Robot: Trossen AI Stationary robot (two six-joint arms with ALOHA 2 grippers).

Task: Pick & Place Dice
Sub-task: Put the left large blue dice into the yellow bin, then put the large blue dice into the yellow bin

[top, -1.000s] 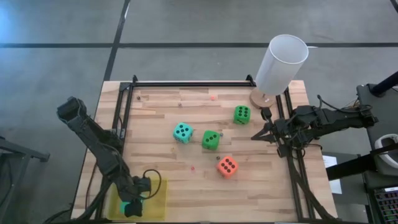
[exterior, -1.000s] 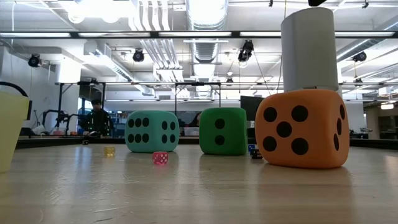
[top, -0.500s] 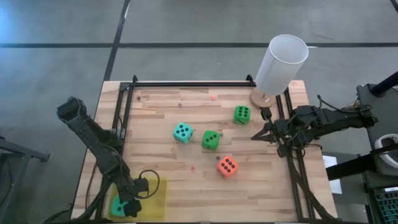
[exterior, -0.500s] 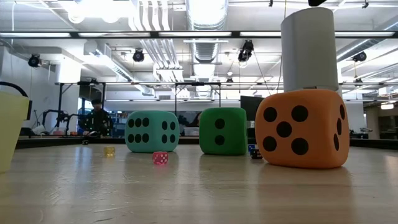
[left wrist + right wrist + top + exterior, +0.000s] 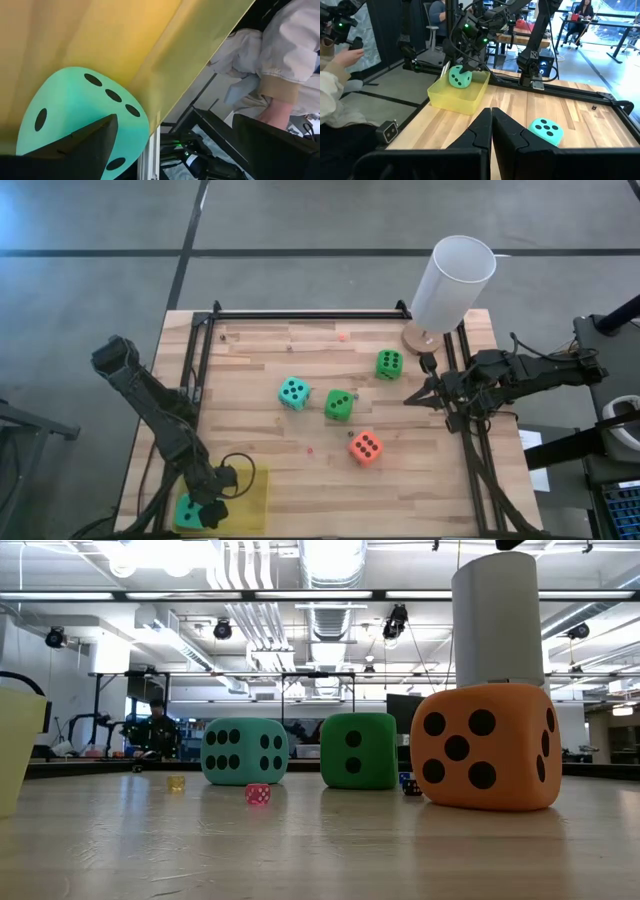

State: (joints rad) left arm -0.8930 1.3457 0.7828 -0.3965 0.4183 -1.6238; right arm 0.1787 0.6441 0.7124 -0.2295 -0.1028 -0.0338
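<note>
Left gripper (image 5: pixel 207 512) over the yellow tray (image 5: pixel 252 498) at the table's (image 5: pixel 260 350) near-left corner, fingers spread wide. One teal die (image 5: pixel 188 511) sits in the tray off to its side, by the left finger; contact unclear.

Right gripper (image 5: pixel 412 397) at the right edge of the table, fingers pressed together, nothing in them.

On the wood, mid-table: second teal die (image 5: pixel 293 392), green die (image 5: pixel 339 404) just beside it, another green die (image 5: pixel 389 364) nearer the white cylinder (image 5: pixel 452 283), orange die (image 5: pixel 365 447) nearest the front. Fifth die is the one in the tray.

A person's sleeve (image 5: pixel 287 45) shows past the tray.
</note>
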